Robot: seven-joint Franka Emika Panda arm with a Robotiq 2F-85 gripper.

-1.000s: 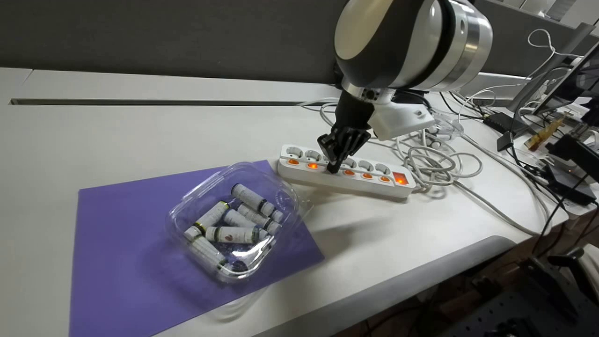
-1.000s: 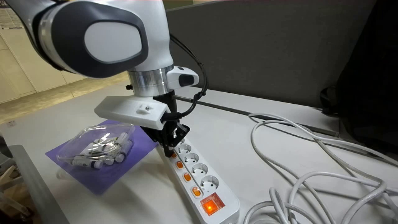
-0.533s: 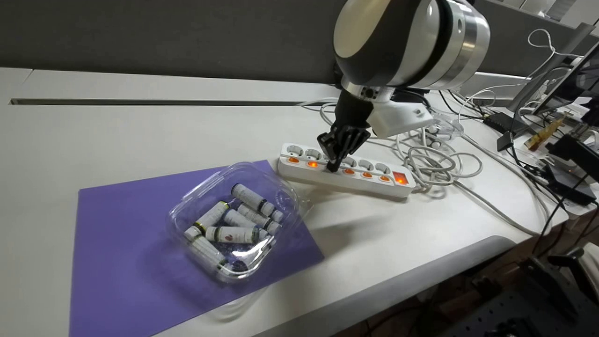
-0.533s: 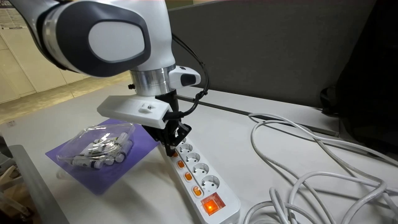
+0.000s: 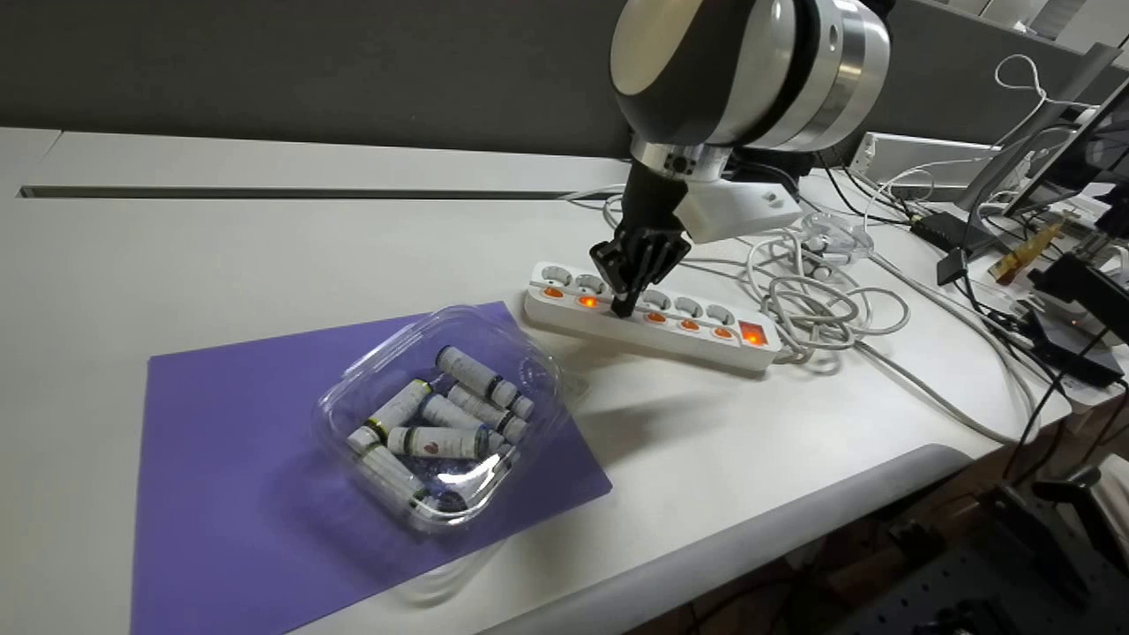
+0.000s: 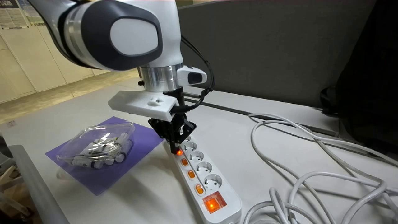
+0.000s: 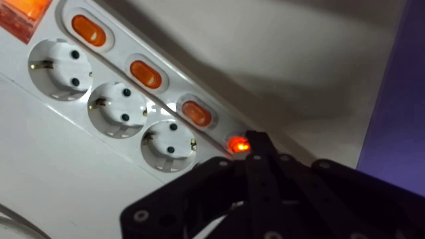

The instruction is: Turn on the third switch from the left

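The long white power strip (image 5: 670, 342) lies on the table with a row of orange switches along its front edge; it shows in an exterior view (image 6: 229, 206) and the wrist view (image 7: 126, 147). The third switch from the left glows bright red in an exterior view (image 6: 179, 152) and the wrist view (image 7: 239, 144); the fingertips partly cover it. My gripper (image 5: 624, 309) is shut and empty, pointing down with its tips on or right at that switch, also seen in an exterior view (image 6: 175, 150) and the wrist view (image 7: 260, 141). The second switch (image 5: 587, 302) is lit too.
Unlit orange switches (image 6: 191, 174) and the lit main switch (image 6: 214, 203) lie toward the cable end. Coiled white cables (image 5: 816, 304) are beside that end. A clear box of small bottles (image 5: 441, 423) stands on a purple sheet (image 5: 212, 459). A dark partition (image 5: 309, 70) is behind.
The third switch has gone from unlit to glowing. The arm has shifted toward the strip's cable-free end and the back, with the gripper staying shut. The strip has moved slightly back.
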